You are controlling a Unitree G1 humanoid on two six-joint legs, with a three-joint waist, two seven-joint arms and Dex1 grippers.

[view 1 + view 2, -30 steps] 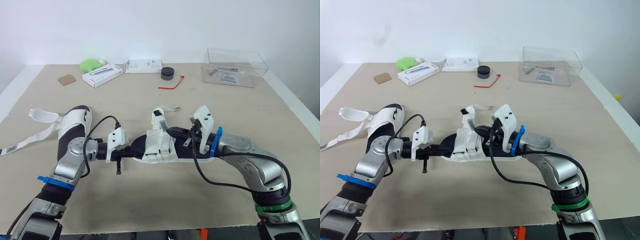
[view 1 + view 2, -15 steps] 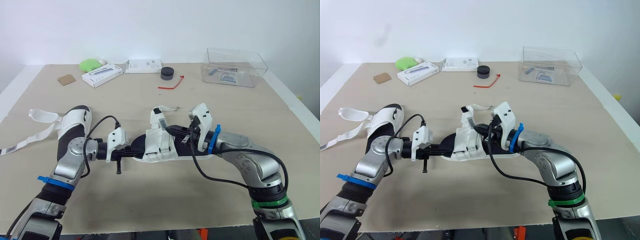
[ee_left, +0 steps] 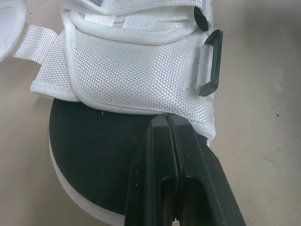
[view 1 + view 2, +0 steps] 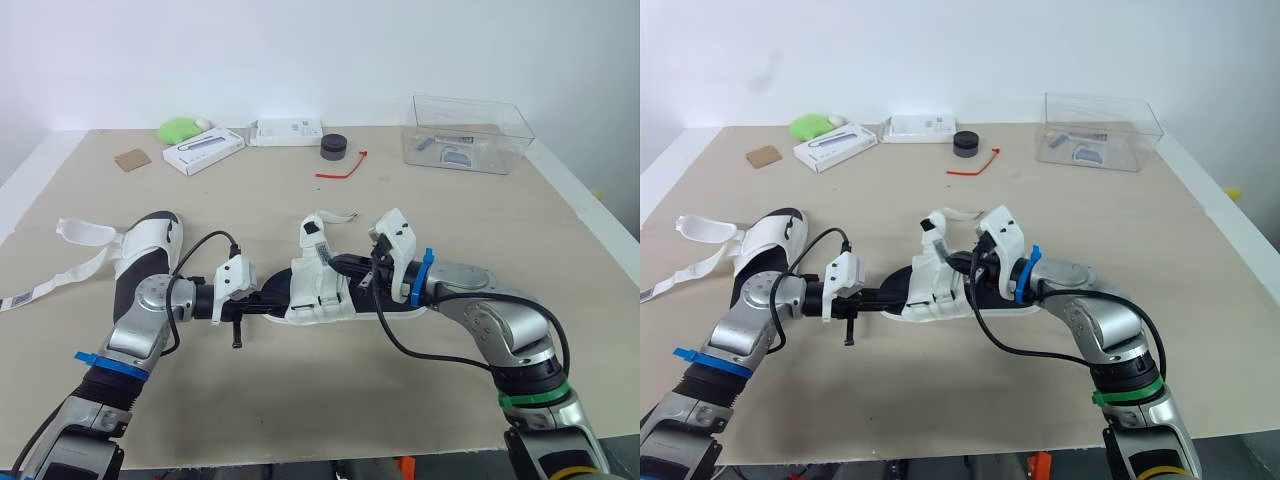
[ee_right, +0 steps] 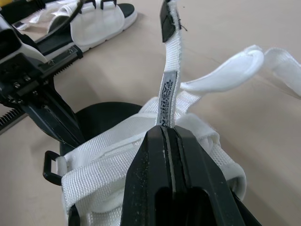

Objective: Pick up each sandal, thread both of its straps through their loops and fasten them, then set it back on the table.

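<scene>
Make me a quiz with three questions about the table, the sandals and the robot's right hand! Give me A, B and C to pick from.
1. Where is the clear box?
A) at the far right corner of the table
B) beside the robot's left arm
C) on top of a sandal

2. How many sandals are on the table?
A) one
B) two
C) four

3. What is the right gripper doing?
A) open, up in the air
B) shut on a white strap
C) shut on a banana

Answers:
1 A: the box stands at the far right corner, away from both arms.
2 B: there is the middle sandal and the left sandal near the table's left edge.
3 B: the strap comes up from between its closed fingers.
</scene>
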